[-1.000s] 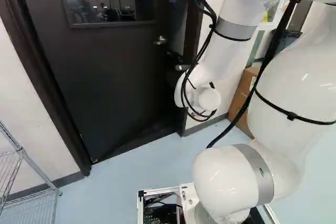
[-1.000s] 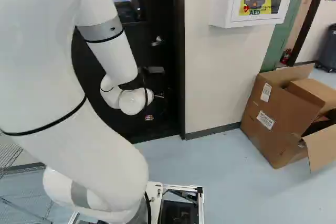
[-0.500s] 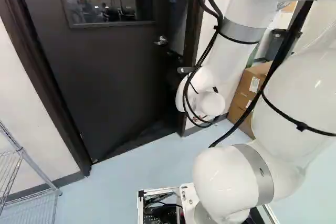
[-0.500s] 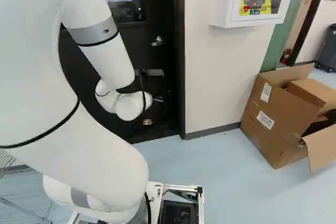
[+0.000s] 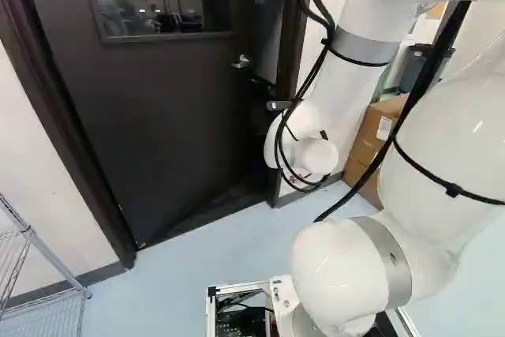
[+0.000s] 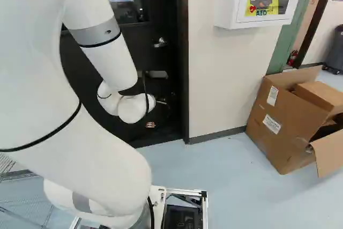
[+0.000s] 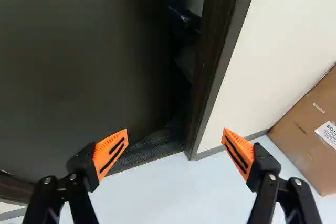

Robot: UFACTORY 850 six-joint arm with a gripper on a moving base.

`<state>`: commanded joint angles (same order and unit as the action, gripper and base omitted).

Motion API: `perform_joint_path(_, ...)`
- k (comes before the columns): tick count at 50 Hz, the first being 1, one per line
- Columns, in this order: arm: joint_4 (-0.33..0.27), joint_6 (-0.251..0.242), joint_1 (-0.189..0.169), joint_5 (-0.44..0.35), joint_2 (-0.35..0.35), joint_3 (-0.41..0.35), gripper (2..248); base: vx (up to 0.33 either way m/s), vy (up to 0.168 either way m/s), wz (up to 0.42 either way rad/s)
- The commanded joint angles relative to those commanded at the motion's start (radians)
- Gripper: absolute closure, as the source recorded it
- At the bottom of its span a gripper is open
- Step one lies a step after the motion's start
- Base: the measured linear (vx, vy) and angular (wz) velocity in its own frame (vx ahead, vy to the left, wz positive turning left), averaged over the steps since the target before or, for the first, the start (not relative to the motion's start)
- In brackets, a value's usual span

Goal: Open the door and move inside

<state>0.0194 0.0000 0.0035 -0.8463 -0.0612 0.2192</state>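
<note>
Ahead, door (image 5: 158, 116) ajar, dark frame (image 7: 214, 66); hand (image 6: 156, 112) spread wide, box (image 6: 278, 127) and wire rack (image 5: 57, 260) flanking

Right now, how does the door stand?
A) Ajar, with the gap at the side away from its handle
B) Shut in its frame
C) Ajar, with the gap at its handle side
C: a dark gap shows between the door and the frame at the handle side.
</note>
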Motion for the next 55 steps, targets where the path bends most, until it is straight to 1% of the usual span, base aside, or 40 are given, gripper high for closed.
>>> perform_joint_path(10, 0.0, 0.0, 0.0, 0.0, 0.0, 0.0, 3, 0.124, 0.023, -0.019)
perform_joint_path(25, 0.0, 0.0, 0.0, 0.0, 0.0, 0.0, 3, 0.151, 0.087, -0.023)
perform_joint_path(35, 0.0, 0.0, 0.0, 0.0, 0.0, 0.0, 3, 0.148, 0.114, 0.024)
perform_joint_path(55, 0.0, 0.0, 0.0, 0.0, 0.0, 0.0, 3, 0.14, 0.148, 0.169)
